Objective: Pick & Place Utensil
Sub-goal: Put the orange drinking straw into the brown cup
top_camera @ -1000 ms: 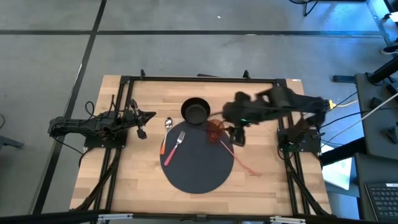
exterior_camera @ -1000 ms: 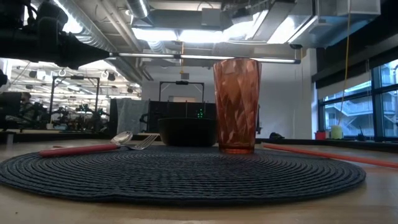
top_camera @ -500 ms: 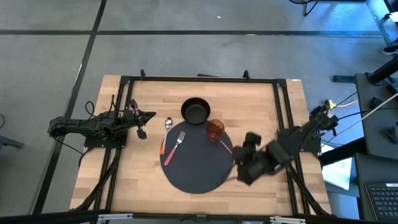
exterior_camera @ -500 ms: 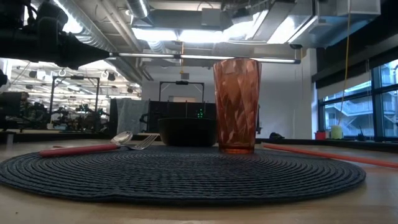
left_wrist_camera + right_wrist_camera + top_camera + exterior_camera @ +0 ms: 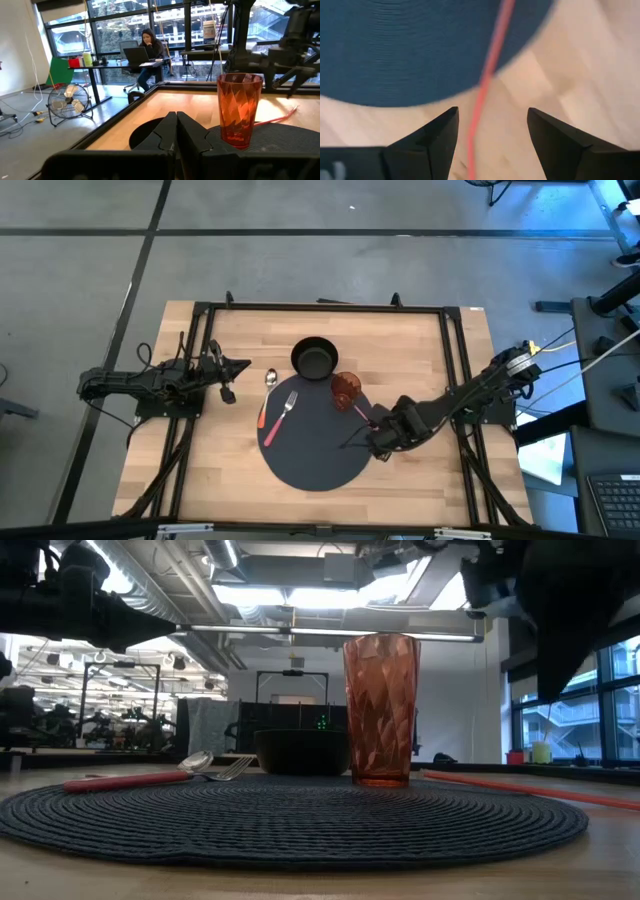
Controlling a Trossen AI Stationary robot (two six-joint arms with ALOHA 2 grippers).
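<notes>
Right gripper [image 5: 490, 142] hanging wide open over the pink utensil [image 5: 487, 75], handle blurred and cut off between the fingers, lying across the dark round placemat [image 5: 318, 442] edge at 3 o'clock, left gripper [image 5: 176, 135] resting closed at 9 o'clock, red tumbler [image 5: 346, 390] standing near 1 o'clock.

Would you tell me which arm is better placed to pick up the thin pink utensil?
The right arm: its open pincer hovers directly over the thin pink utensil at the round dark placemat's edge, while the left pincer sits far away.
</notes>
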